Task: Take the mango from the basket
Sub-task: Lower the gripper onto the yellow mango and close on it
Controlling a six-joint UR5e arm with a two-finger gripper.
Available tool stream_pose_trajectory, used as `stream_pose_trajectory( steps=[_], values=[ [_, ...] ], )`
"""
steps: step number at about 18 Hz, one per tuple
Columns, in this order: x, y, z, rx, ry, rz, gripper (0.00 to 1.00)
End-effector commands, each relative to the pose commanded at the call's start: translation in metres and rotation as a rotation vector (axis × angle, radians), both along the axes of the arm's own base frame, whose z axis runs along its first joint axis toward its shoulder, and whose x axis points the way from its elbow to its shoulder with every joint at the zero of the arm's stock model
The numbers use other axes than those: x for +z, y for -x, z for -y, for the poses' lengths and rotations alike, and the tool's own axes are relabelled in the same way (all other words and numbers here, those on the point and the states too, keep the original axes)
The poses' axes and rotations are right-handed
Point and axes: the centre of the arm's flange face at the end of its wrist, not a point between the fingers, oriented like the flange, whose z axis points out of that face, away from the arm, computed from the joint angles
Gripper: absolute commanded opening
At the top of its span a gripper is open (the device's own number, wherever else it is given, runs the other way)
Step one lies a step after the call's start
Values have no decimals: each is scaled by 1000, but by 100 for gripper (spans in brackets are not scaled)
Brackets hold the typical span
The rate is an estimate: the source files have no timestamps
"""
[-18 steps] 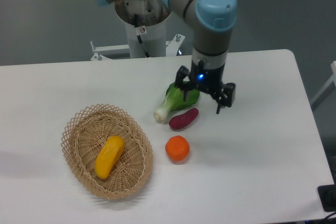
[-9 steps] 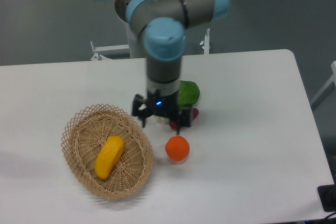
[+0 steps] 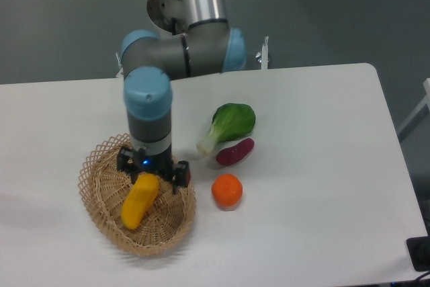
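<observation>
A white table fills most of the view, with grey floor behind it and the robot's pedestal at the far edge. At the left of the table lies the basket, oval tan wicker with an open lattice rim. Inside it rests the mango, yellow with a more orange upper end, lying on a slant so that its upper end points up and to the right. That upper end sits directly under the gripper, between the two dark fingers; the rest of the fruit stretches down and to the left of the jaws. The jaws stand spread apart, one finger over the basket's back-left part and the other near its right rim, and they hold nothing. Whether the fingers touch the mango cannot be told from this view. A small blue light glows on the gripper body, and the arm's grey wrist with its blue cap rises straight above it.

To the right of the jaws, off the basket, three other items lie on the table. A bok choy lies up and to the right, white stem pointing down-left. Just below it, touching or nearly so, is a purple sweet potato. A round orange fruit sits near the basket's right rim, level with the jaws.
</observation>
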Motion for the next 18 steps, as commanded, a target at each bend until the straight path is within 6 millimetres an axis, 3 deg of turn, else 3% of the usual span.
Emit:
stream_pose_trajectory(
  steps=[11, 18],
  values=[
    [-43, -12, -12, -33, 36, 18, 100],
    [-51, -26, -11, -46, 63, -15, 100]
  ],
)
